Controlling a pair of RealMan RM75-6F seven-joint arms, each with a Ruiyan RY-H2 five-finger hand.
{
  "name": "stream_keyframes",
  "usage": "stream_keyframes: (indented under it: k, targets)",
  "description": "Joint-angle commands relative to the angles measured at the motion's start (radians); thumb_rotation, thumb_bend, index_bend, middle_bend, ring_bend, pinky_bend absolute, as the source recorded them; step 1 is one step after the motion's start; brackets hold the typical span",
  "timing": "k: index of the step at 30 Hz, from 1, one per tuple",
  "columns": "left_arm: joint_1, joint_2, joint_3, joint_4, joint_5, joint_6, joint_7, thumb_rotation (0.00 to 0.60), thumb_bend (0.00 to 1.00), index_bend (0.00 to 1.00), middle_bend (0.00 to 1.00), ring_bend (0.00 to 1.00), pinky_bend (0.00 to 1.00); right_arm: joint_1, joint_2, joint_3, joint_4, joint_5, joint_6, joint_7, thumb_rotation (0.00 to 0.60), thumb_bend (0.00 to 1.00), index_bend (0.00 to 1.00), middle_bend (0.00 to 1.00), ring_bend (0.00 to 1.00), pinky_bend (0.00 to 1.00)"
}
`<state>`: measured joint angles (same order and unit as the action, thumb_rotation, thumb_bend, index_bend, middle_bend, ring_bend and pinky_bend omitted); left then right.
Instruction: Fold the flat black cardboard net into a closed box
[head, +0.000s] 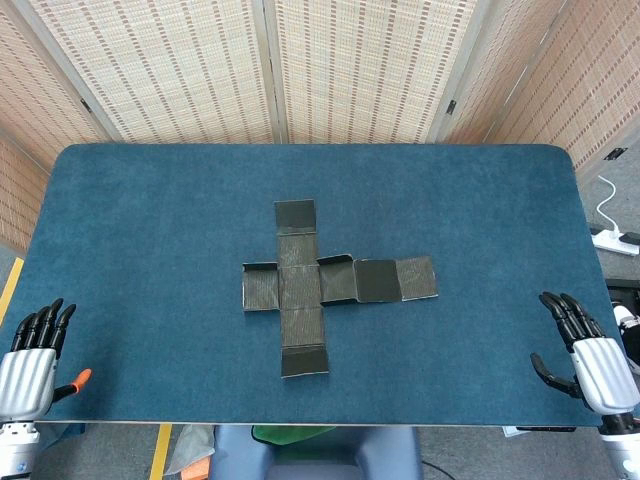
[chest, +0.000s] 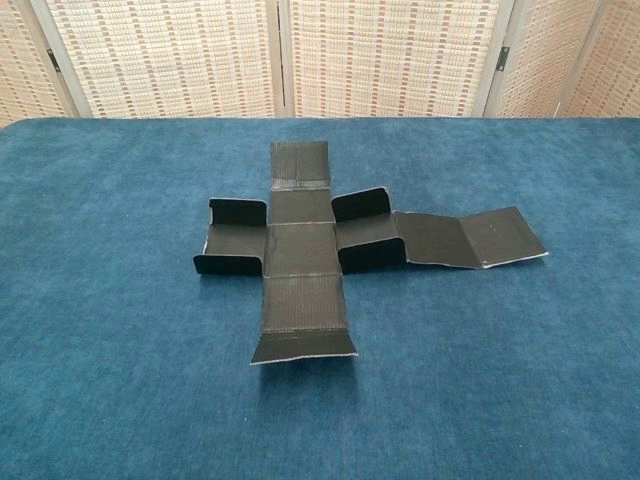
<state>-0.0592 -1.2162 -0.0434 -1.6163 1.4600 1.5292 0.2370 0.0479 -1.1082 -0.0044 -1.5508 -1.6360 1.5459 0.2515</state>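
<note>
Lying mid-table with its long arm running rightward, the net (head: 320, 283) sits nearer the right hand (head: 590, 355) than the left hand (head: 35, 360), both empty, fingers apart.

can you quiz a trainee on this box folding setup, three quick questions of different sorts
1. True or false: the left hand is gripping the cardboard net.
2. Multiple choice: toward which side does the net's longest arm extend? A) the robot's left B) the robot's right C) the screen behind the table
3. Fill in: in the chest view, the small side flaps beside the net's centre stand ____ rather than lying flat.

Key
1. False: both hands, the right hand included, sit open at the near edge of the table, apart from the net.
2. B
3. raised
</note>
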Motion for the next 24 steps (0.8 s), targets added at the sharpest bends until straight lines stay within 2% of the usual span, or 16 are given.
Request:
stream_keyframes:
  k: [1, 16, 22, 24]
  targets:
    - [-0.004, -0.002, -0.003, 0.005, -0.004, -0.006, 0.000, 0.600, 0.19, 0.02, 0.00, 0.00, 0.09, 0.003, -0.003, 0.002, -0.009, -0.002, -0.001, -0.002, 0.600, 0.34, 0.00, 0.07, 0.00, 0.16]
    - [0.009, -0.010, 0.002, 0.035, 0.019, 0.018, -0.038, 0.600, 0.19, 0.02, 0.00, 0.00, 0.09, -0.001, -0.018, -0.015, -0.012, -0.047, 0.025, 0.022, 0.600, 0.34, 0.00, 0.07, 0.01, 0.16]
    - [0.003, -0.010, -0.003, 0.032, 0.013, 0.007, -0.037, 0.600, 0.19, 0.02, 0.00, 0.00, 0.09, 0.023, -0.019, -0.004, -0.038, -0.018, -0.025, -0.015, 0.600, 0.34, 0.00, 0.08, 0.03, 0.17]
    - [-0.002, -0.012, -0.007, 0.032, 0.007, -0.002, -0.036, 0.600, 0.19, 0.02, 0.00, 0.00, 0.09, 0.042, -0.023, 0.006, -0.052, 0.001, -0.061, -0.042, 0.600, 0.33, 0.00, 0.08, 0.09, 0.22]
